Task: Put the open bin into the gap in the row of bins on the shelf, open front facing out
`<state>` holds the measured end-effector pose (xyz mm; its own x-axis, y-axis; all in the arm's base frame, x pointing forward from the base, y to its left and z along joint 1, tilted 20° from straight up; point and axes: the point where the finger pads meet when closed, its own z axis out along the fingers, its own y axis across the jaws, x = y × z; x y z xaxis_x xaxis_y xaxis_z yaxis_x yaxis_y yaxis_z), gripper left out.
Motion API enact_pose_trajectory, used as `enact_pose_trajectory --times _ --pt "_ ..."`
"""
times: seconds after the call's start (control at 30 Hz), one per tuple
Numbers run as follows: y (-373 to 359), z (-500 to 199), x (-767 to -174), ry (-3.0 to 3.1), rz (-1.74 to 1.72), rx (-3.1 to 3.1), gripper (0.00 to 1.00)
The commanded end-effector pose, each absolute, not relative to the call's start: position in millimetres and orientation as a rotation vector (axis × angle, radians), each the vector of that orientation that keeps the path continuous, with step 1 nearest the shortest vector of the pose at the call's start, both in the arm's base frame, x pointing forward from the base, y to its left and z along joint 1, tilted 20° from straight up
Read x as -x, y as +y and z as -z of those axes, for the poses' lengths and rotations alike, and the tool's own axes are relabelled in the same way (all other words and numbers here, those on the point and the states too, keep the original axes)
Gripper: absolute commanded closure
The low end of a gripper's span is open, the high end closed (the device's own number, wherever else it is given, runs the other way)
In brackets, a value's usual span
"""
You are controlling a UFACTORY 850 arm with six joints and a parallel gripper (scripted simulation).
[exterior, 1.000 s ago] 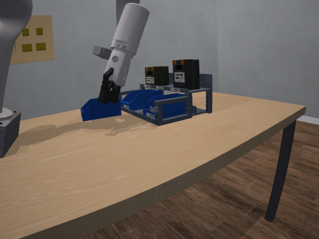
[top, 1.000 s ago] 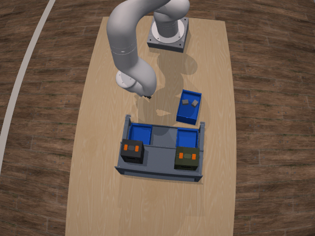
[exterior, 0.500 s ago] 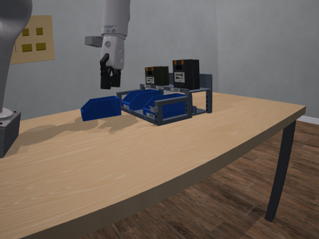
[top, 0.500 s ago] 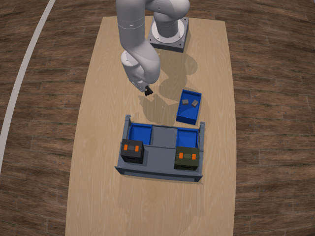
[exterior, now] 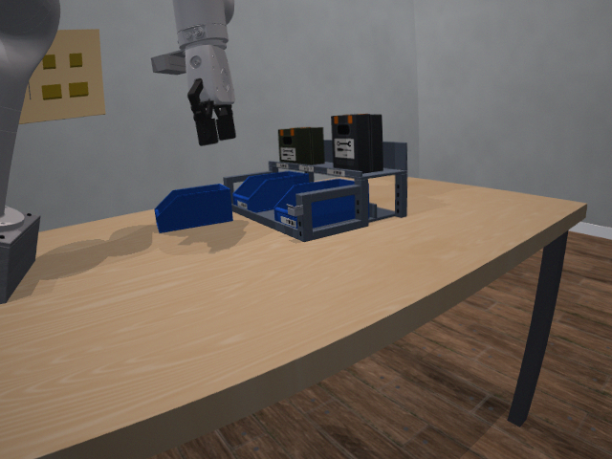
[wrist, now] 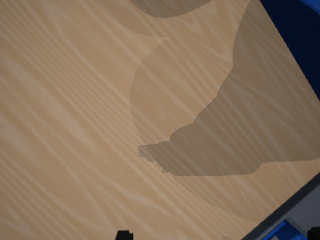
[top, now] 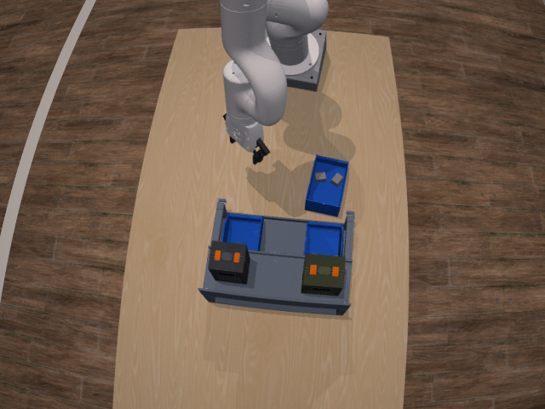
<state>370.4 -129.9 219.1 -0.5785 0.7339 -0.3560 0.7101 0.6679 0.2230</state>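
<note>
"How is the open bin seen?"

"As a deep blue tub, set upright on the table, its side walls sloped down to a low front. That front is turned toward the arm's base; the tall back is turned toward the shelf. The bin is angled slightly against the row."

"And what is held in it?"

"Two small grey parts, one and another, are seen apart on its floor, toward the low front."

"Where is the gap left?"

"Between two blue bins, one and its neighbour. Above, the board is topped by a black case and an olive case."

"The gripper?"

"Its fingers are spread wide, with nothing pinched. It is held above the table, well apart from the bin."
</note>
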Motion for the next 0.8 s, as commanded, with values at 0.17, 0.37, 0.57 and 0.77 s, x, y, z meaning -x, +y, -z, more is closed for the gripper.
enact_pose_trajectory --times 0.17,0.37,0.57,0.77 --pt "-124 -240 -372 2.367 -0.124 -1.088 0.0" --pt "-117 -269 -374 2.228 -0.186 -1.028 0.0" --pt "-117 -269 -374 2.228 -0.186 -1.028 0.0" --pt "-109 -298 -376 2.125 -0.175 -1.002 0.0"
